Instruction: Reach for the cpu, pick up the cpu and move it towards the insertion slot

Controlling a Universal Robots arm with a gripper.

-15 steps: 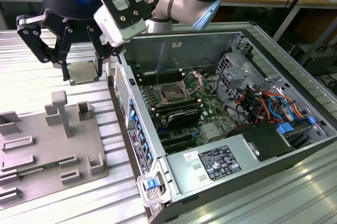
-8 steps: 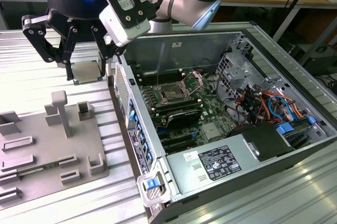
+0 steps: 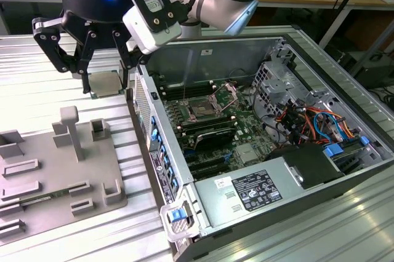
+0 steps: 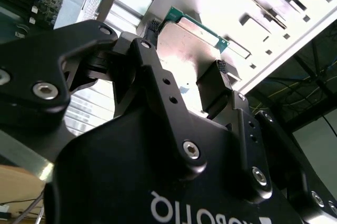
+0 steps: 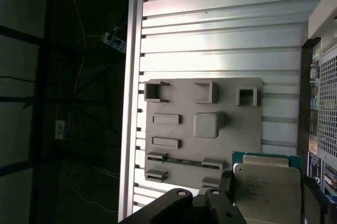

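The cpu [image 3: 104,83] is pinched between the fingers of the gripper [image 3: 98,87], lifted clear of the grey tray [image 3: 37,176] below it, so the carry is judged under way, with travel sideways over the case wall towards the insertion slot [image 3: 202,111] called for.

Gripper [image 3: 101,83] raised, black fingers [image 3: 83,68] pointing down, clamped around a chip.

Bright overhead light, strong glare on the ribbed metal table [image 3: 37,59], blown-out white in the second wrist view, dim dark room edge in the first wrist view, close gripper [image 4: 184,84] sharp
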